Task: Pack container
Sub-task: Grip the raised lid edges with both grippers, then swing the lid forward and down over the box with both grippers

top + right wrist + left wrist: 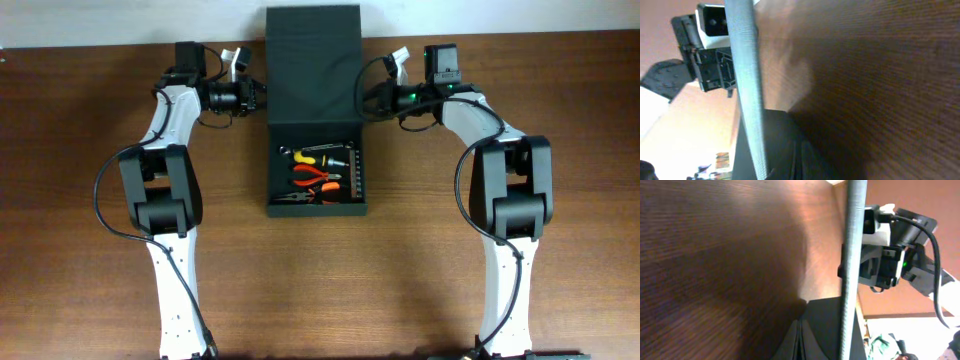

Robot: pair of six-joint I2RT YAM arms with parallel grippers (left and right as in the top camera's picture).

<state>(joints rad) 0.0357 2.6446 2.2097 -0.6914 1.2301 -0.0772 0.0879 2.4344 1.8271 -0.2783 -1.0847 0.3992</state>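
The container is a dark box in the middle of the table, with its flap lid open toward the back. Its tray holds a yellow-handled tool, red pliers and orange-handled pliers. My left gripper is shut, lying against the lid's left side. My right gripper is shut against the lid's right side. In the left wrist view the closed left gripper sits beside the lid's pale rim. The right wrist view shows the right gripper shut by the lid rim. Neither pair of fingers holds anything.
Brown wooden table surrounds the box. Both arm bases stand at the front edge, and the elbows sit on either side of the tray. Across the lid, each wrist camera sees the other arm's wrist.
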